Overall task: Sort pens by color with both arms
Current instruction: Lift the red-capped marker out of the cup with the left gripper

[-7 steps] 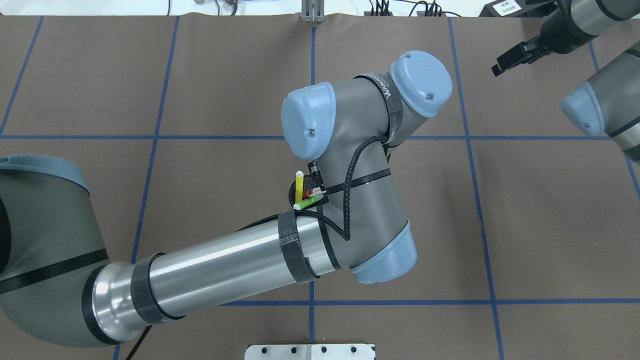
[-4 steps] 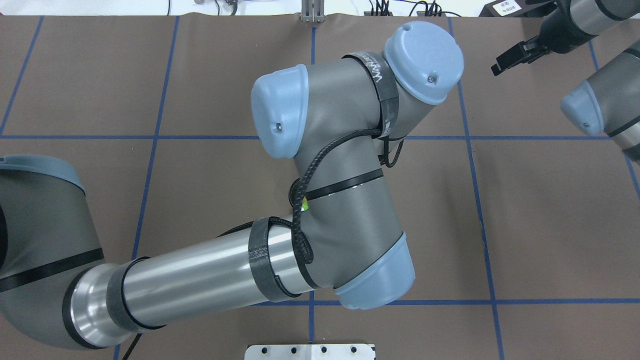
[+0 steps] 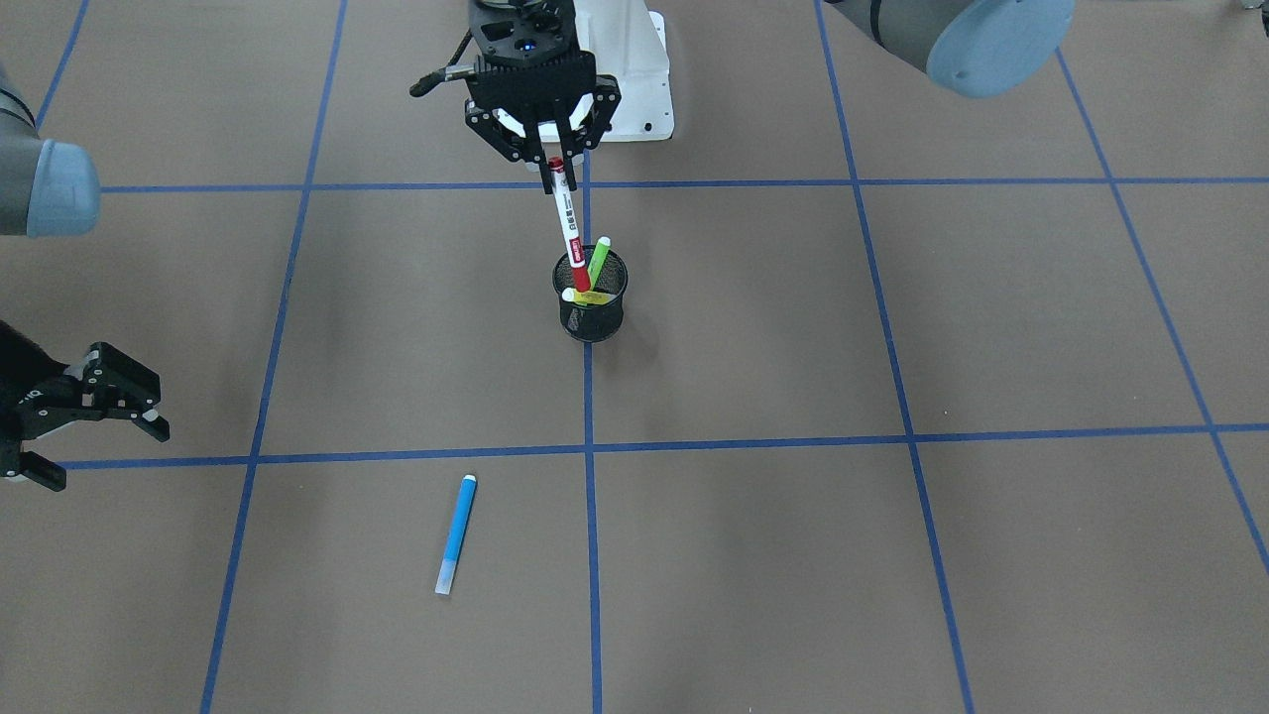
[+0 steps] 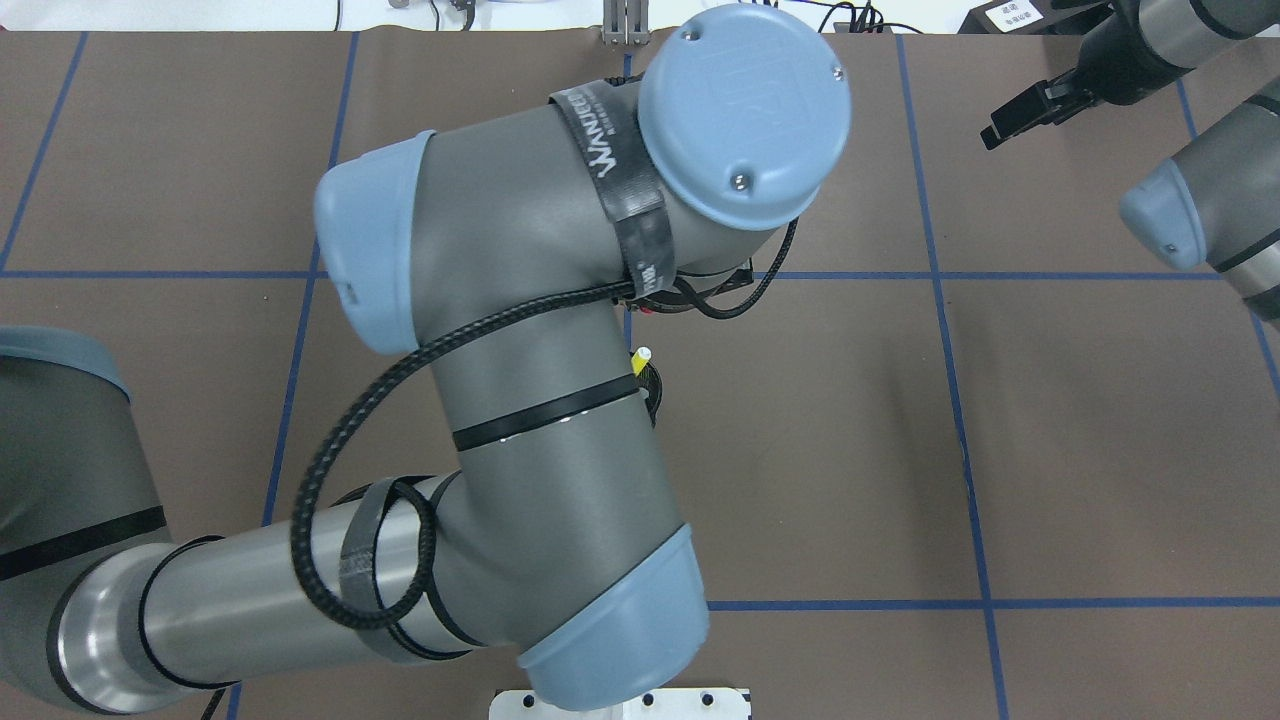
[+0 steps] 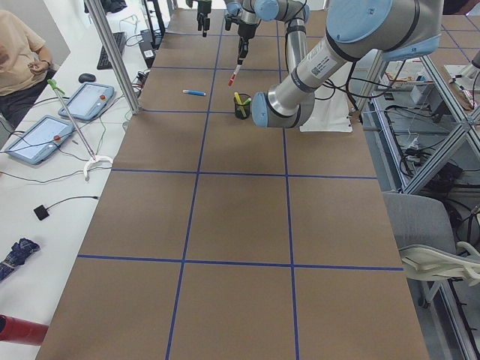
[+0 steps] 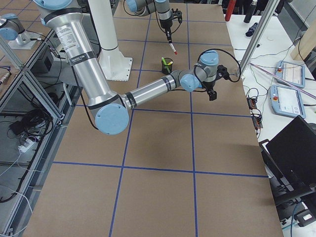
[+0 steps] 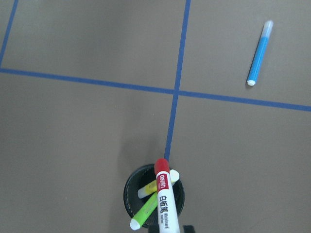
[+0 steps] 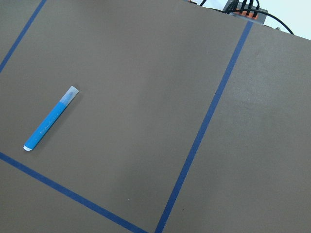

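1. Left fingers are closed on the top red end of the white marker. The marker hangs tilted, its lower red end over the mouth of the cup. Both side views show a gap between that end and the cup.
2. The cup stands on the centre tape line, mid-tabletop. The green pen and yellow pen are inside, leaning on the rim and crossing each other.
3. Bare tabletop surrounds the cup on all sides. The nearest fixed item is the white base plate, just behind the left fingers on the robot's side.
4. The blue pen lies flat in the grid cell on the operators' side, in the robot's right half. Its upper end is near the cross tape line but not touching it. It is well apart from the cup, with nothing beside it.
5. Right fingers are spread wide and hold nothing. They hover at the front view's left edge, well apart from the blue pen. The right wrist view shows that pen in open brown surface.
6. In the overhead view the left arm covers the cup; only the yellow pen's pale tip shows past the wrist. The far tabletop edge there is lined with cables, away from all the pens.
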{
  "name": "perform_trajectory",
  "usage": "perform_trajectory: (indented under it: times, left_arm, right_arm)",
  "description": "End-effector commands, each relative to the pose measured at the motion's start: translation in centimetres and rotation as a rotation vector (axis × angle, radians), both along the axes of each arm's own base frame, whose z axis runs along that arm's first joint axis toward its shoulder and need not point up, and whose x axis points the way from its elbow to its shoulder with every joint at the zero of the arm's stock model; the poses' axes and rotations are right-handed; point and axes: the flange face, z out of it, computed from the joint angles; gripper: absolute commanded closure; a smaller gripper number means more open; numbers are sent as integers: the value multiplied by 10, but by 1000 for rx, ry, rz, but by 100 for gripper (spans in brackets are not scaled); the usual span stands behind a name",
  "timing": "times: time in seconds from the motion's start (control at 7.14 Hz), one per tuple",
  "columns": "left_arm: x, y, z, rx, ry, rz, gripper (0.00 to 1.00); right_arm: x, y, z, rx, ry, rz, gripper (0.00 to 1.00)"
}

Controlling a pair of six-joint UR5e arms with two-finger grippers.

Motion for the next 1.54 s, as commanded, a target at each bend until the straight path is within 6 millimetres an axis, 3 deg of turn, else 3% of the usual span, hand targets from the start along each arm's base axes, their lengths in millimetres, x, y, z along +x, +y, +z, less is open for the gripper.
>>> perform_trajectory:
  times: [0.0, 0.28, 0.56, 1.12, 1.4]
  left_arm:
    - [-4, -16, 21, 188, 96, -45, 100]
    - [-12, -46, 40, 293, 197, -88, 100]
    - [6, -89, 56, 398, 201, -116, 100]
    - [87, -174, 142, 538, 204, -236, 100]
    - [118, -195, 157, 564, 176, -220, 100]
  right_arm:
    - [0, -1, -1, 1, 1, 1, 1]
    - [0, -1, -1, 1, 1, 1, 1]
    - [-1, -2, 0, -2, 3, 2, 1]
    - [-1, -2, 2, -3, 3, 2, 1]
    - [-1, -2, 4, -7, 5, 2, 1]
